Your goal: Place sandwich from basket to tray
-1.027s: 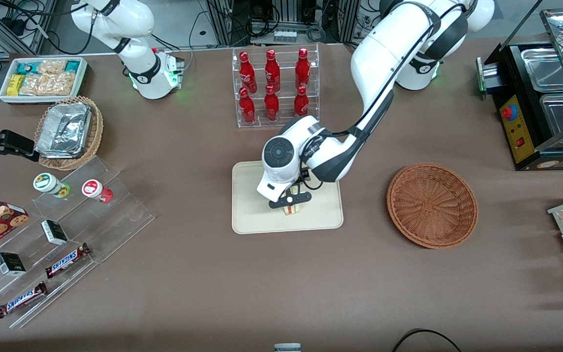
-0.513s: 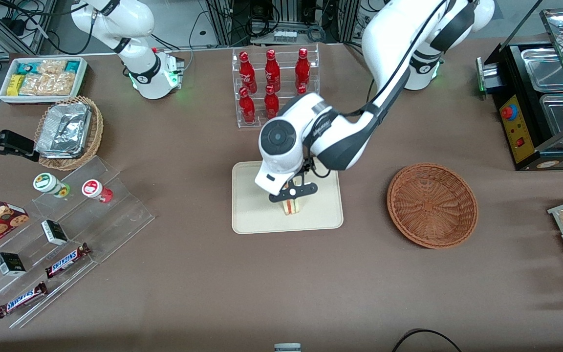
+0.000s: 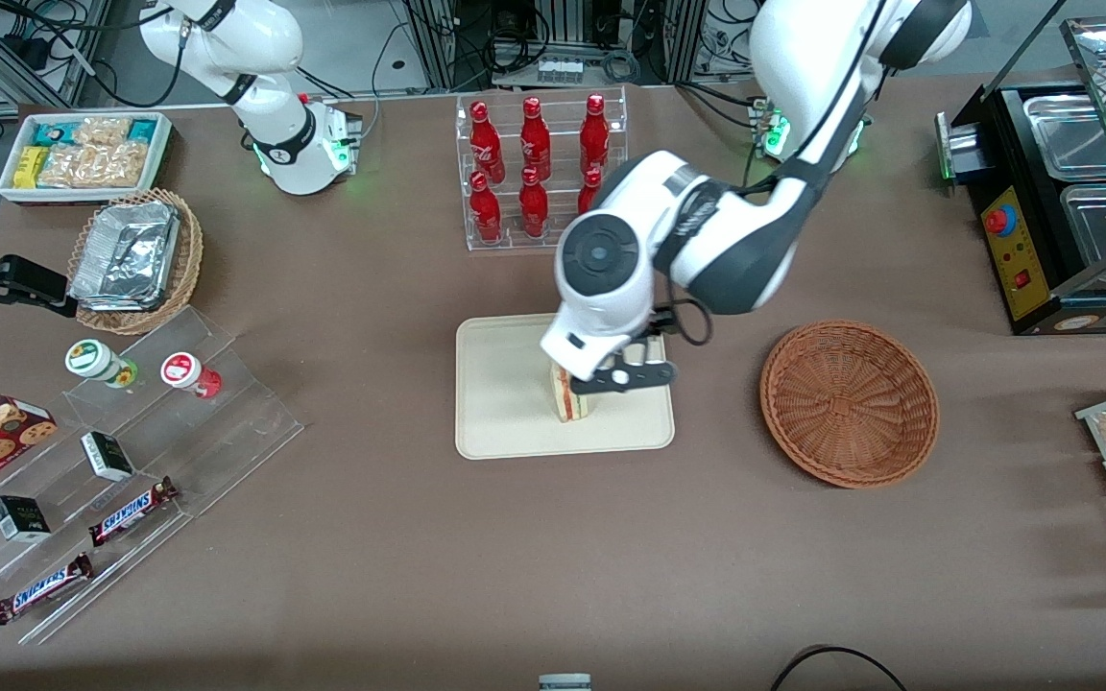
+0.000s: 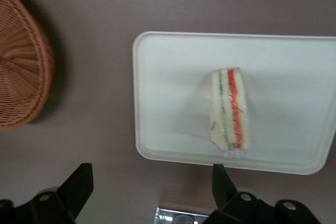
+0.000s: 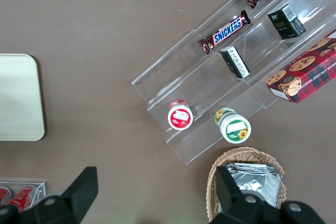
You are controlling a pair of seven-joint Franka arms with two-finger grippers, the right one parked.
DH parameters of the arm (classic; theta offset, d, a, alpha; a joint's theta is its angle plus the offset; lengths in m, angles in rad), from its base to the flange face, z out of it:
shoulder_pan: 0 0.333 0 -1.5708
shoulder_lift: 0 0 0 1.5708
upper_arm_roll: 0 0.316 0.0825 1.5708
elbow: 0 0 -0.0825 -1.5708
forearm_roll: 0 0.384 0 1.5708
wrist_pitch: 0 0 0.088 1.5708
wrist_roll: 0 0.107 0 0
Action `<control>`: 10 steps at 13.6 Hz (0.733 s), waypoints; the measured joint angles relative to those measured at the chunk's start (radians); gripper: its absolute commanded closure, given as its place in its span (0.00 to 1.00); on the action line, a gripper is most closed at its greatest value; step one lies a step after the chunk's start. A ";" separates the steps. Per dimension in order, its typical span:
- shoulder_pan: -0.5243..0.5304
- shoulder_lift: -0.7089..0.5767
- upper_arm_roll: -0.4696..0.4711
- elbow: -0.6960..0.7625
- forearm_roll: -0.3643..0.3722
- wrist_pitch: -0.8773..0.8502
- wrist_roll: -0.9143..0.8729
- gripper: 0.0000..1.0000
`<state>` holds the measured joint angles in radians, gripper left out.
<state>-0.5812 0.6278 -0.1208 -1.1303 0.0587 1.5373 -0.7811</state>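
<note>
The one sandwich [image 4: 230, 111] stands on its edge on the tray [image 4: 168, 103], free below the gripper [image 3: 628, 376], whose fingers [image 4: 79, 182] are spread apart, holding nothing. One wicker basket [image 3: 849, 401] sits beside the tray.

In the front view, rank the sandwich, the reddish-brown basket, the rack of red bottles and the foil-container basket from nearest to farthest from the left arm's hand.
The hand hovers open above the tray.
1. Sandwich: on the tray, just beside the hand.
2. Reddish-brown basket: toward the working arm's end.
3. Rack of red bottles: farther from the camera.
4. Foil-container basket: toward the parked arm's end.
</note>
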 measured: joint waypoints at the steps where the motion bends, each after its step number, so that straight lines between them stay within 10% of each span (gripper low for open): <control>1: 0.002 -0.022 0.021 -0.026 0.000 0.002 0.028 0.00; 10: 0.005 -0.323 0.280 -0.351 -0.078 0.034 0.409 0.00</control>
<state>-0.5757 0.3053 0.1590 -1.4815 -0.0193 1.5710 -0.3718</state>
